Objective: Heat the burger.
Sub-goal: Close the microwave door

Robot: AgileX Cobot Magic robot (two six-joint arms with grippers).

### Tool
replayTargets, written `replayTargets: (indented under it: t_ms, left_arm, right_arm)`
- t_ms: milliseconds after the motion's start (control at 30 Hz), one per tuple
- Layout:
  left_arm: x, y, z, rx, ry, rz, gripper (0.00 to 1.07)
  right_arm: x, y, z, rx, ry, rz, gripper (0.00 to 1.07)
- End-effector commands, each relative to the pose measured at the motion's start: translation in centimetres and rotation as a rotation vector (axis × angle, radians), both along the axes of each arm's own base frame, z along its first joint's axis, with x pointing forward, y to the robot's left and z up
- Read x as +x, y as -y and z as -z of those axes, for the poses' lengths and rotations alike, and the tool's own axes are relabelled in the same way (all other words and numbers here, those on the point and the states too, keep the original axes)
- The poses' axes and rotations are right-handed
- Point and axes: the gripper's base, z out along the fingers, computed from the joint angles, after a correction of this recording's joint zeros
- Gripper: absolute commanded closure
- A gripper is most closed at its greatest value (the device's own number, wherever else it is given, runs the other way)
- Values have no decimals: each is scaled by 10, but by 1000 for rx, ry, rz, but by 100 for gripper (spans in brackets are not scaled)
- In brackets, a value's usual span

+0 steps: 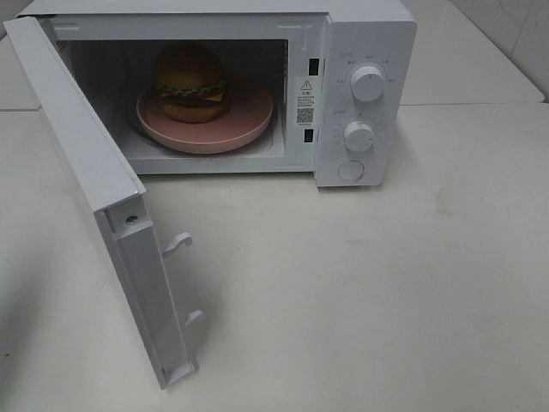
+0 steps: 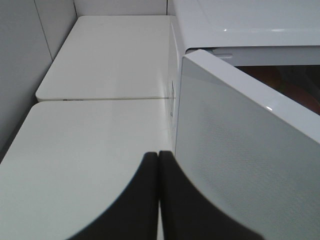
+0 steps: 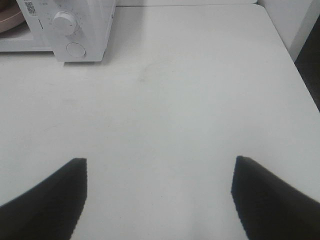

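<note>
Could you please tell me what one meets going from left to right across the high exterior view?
Open white microwave door → glossy brown-bunned burger with green lettuce → small white warning label with a QR code → white control panel with round dials.

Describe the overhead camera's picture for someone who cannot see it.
A burger sits on a round pink plate inside a white microwave whose door is swung open. The microwave stands on a white table, with an upper dial, a lower dial and a round button on its control panel. No robot arm shows.
</note>
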Motion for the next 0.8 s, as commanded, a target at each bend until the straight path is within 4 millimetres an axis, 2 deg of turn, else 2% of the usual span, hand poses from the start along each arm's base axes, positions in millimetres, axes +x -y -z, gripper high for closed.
replayTargets:
  t_ms: [33,100,133,167,200,367,533,667,800]
  left_arm:
    - [15,2,23,0,68,0,107]
    - [17,1,26,0,93,-4,107]
    - [20,1,40,2,111,-12,107]
    - [20,1,40,2,111,-12,107]
    - [24,0,50,5,136,-19,107]
    - [33,1,64,18,123,-17,107]
    - [51,8,79,95,119,74,107]
    - [57,13,85,102,129,133,107]
    - [68,26,94,77,173,267,107]
  right_arm:
    - [-4,0,-1,-3,39,8,31]
    - [-4,0,-1,-3,39,8,31]
    - [-4,0,-1,-3,39,8,31]
    - [-4,0,-1,-3,39,8,31]
    - [-4,0,-1,-3,39,8,31]
    - [-4,0,-1,-3,39,8,31]
    - [-4,0,-1,-3,39,8,31]
    - [-4,0,-1,-3,39,8,31]
    - [-4,0,-1,-3,39,8,31]
